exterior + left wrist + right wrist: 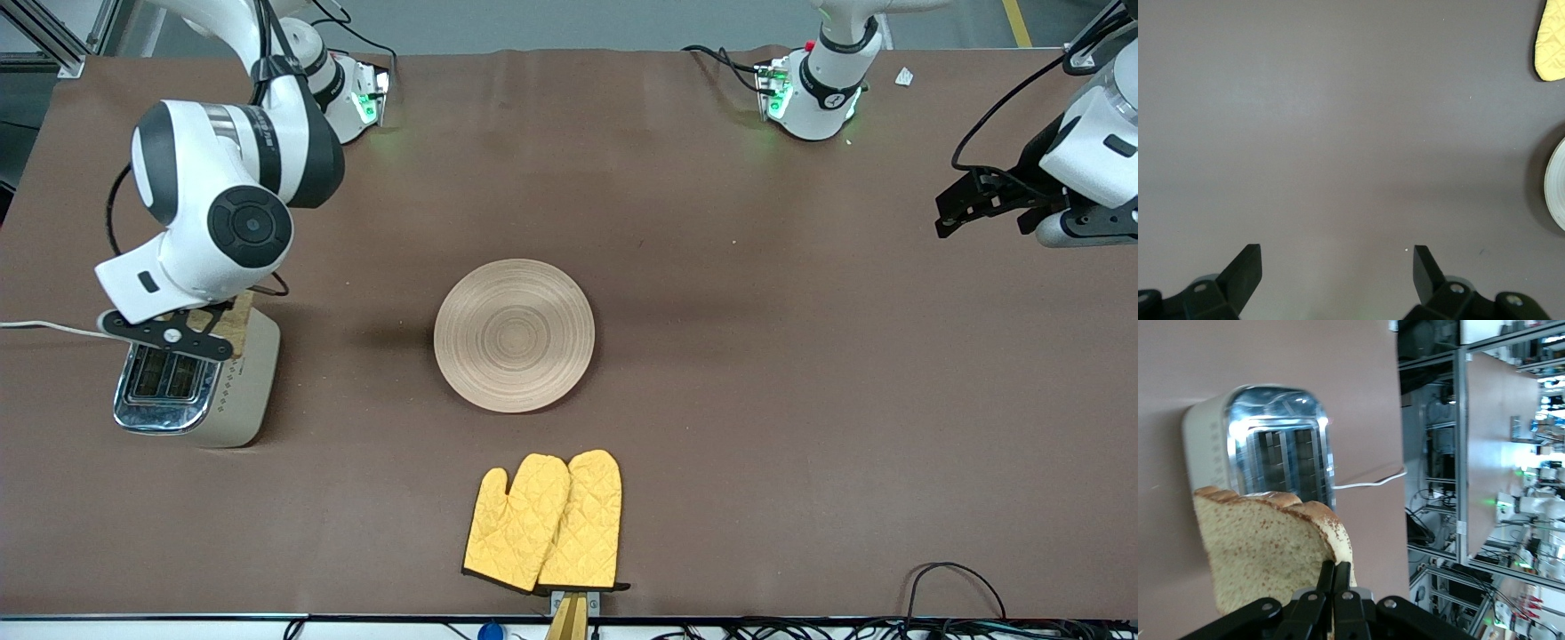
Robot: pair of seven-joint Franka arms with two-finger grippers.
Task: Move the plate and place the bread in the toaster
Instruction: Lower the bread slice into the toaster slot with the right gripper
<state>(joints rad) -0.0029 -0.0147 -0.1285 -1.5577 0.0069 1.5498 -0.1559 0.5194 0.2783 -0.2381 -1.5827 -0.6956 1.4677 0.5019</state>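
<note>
At the left edge of the front view, the bread [1265, 547] hangs on edge just over the toaster [200, 387], pinched at its crust by the right gripper [1335, 577] — jaws clamped tight on the slice. Held upright like that, its thin edge seems meant to line up with a slot in the chrome top, though it looks a little off to one side of the slots. Centre frame, the plate [514, 335] lies bare on the table [800, 400], well apart from the toaster — apparently already moved. Lower centre sit two yellow oven mitts [544, 522]. At the upper right edge the left gripper [1338, 267] waits over bare table, jaws wide apart and empty.
</note>
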